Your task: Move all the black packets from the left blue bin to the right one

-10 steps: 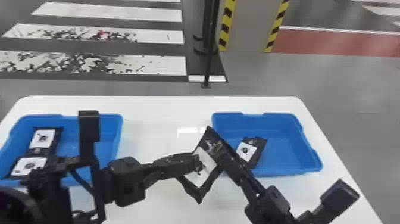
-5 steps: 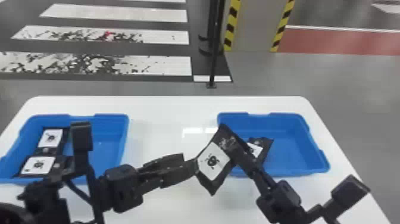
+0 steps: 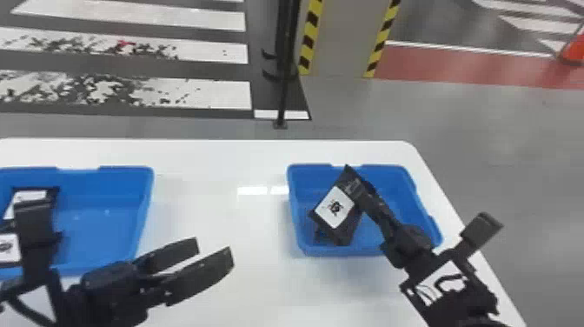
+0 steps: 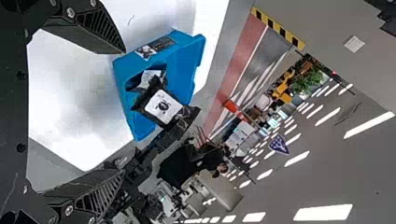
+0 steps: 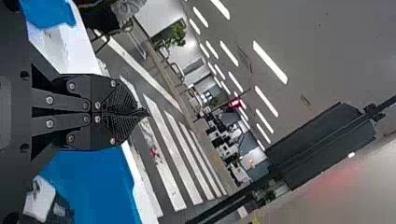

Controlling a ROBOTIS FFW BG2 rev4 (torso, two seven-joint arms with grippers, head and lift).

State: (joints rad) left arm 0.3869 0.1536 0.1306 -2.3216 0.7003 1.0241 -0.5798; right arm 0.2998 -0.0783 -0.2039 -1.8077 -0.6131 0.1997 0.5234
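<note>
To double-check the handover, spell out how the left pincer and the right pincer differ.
The left pincer is open, its fingers apart; the right pincer is closed on a black packet.
The left pincer holds nothing and is over the white tabletop between the bins; the right pincer, with its packet, is over the right blue bin.
Both are black and two-fingered.

blue bins [image 3: 97,217]: 2 | black packets [image 3: 334,206]: at least 4 | table [image 3: 243,278]: 1

Black packets [image 3: 29,195] in both bins [image 3: 113,204]; one [image 3: 333,208] above right [image 3: 393,185]
</note>
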